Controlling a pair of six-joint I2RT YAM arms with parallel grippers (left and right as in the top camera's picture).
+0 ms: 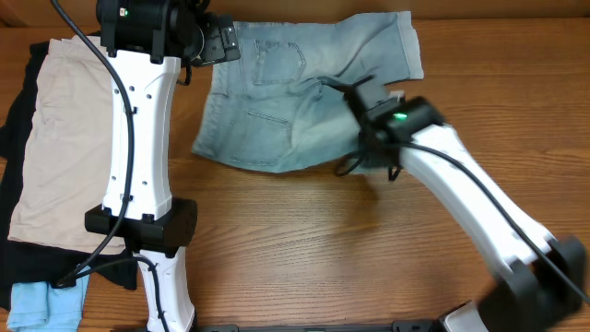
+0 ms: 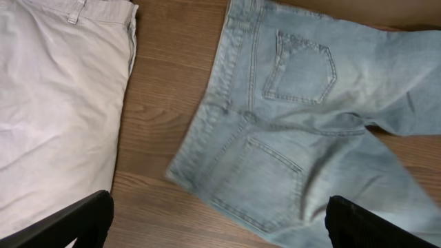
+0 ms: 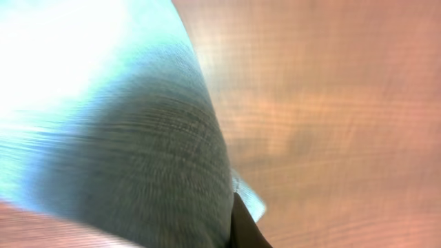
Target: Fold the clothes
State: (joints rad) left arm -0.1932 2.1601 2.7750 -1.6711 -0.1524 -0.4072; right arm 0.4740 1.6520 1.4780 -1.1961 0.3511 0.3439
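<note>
The pale blue denim shorts (image 1: 277, 101) lie back-pockets up at the far middle of the table, one leg partly lifted and folded. My right gripper (image 1: 369, 148) is shut on that leg's fabric near its hem. In the right wrist view the denim (image 3: 138, 158) drapes close over the camera beside one dark finger (image 3: 241, 227). My left gripper (image 1: 221, 41) hovers open above the waistband end of the shorts. In the left wrist view its wide-apart fingers (image 2: 213, 220) frame the shorts (image 2: 289, 138) without touching them.
Beige shorts (image 1: 64, 138) lie at the left on a black garment (image 1: 14, 184) and also show in the left wrist view (image 2: 55, 103). A small light-blue piece (image 1: 46, 304) sits at the front left corner. Bare wood table (image 1: 350, 249) lies in front.
</note>
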